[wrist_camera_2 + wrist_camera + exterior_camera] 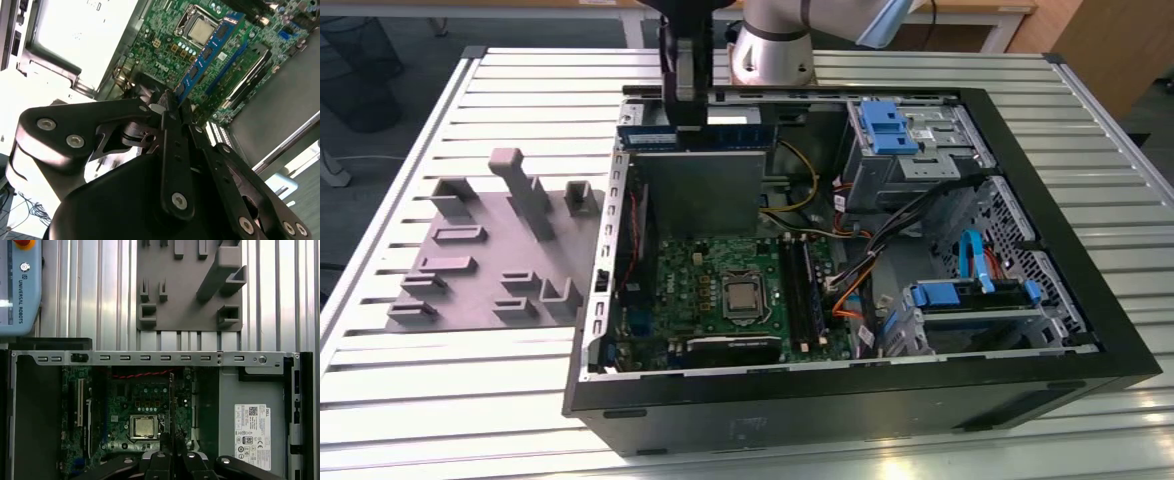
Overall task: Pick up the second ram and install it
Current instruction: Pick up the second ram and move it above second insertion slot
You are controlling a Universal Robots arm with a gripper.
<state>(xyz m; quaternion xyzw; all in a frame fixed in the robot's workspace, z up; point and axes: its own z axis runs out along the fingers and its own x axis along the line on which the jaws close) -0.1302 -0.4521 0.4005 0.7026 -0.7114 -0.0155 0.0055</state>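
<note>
At the exterior view's left I am seeing the grey fixture (494,250) lying on the slatted table (454,400), just beside the open computer case (854,400). Further right the gripper (684,120) is hanging over the case's far side, clamping the second ram (691,137) above the grey power supply (700,190) – its long axis is running level, left to right across that view. The green motherboard (720,290) is lying nearer the camera, loose cables (854,240) and blue-tabbed drive cages (907,140) crowding the right. The second wrist view is showing the fingers (167,107) pinching the stick's blue, chip-studded face (210,50), while the first wrist view is showing it edge-on – a thin dark line (171,405) beside the processor socket (142,426)
</note>
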